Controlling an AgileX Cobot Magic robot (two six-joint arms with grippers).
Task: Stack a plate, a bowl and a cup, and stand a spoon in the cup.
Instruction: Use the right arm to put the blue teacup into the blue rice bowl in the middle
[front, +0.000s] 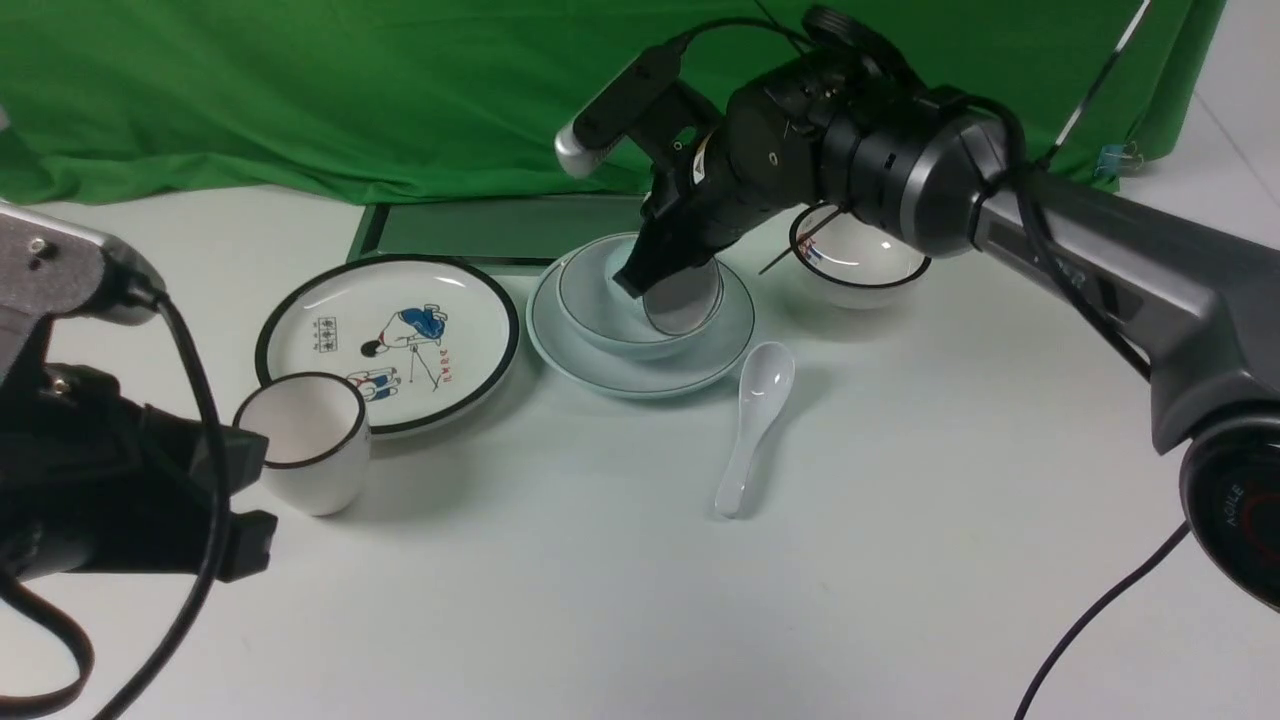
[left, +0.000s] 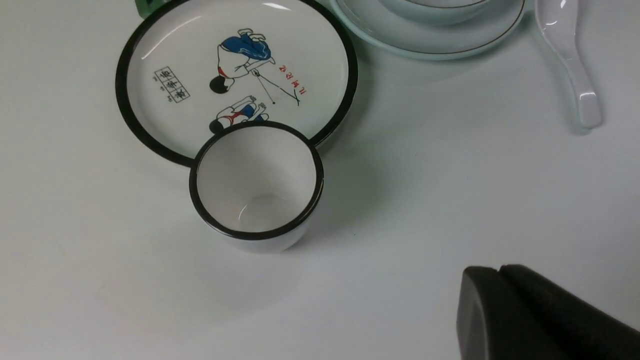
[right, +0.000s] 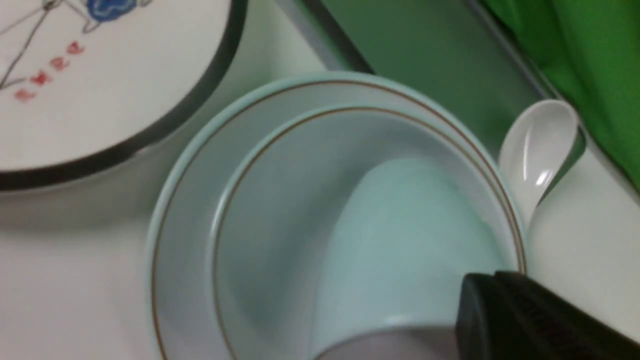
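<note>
**Operator:** Report the left side first.

**Technician:** The left jaws sit well clear of the table (front: 600, 620). They are pressed together and hold nothing. The black-rimmed white cup (front: 305, 440) and the cartoon plate (front: 330, 300) nearby are not stack items. In my judgement this arm is simply standing clear of the work.

**Operator:** Where is the stack?

**Technician:** At centre. The plate (front: 548, 340) lies flat on the table as the base, so the widest item is lowest for stability. The bowl (front: 590, 300) sits upright inside it. The cup (front: 685, 300) is inside the bowl but not yet seated.

**Operator:** Is there a grip on the cup?

**Technician:** The right jaws reach down from the right and are just opening over the cup, not holding it yet. A rim grip would leave the base free to settle on the bowl's floor.

**Operator:** Which way does the cup point?

**Technician:** Its axis is tilted. The base points to the back and the mouth leans toward the robot. It probably needs levelling before release.

**Operator:** And the spoon?

**Technician:** The spoon (front: 755, 420) lies on the table just beside the plate's near right edge, hollow side up. Its long axis runs far to near, with the scoop toward the plate and the handle toward the robot, angled slightly left. The handle is unobstructed for a pick.
</note>
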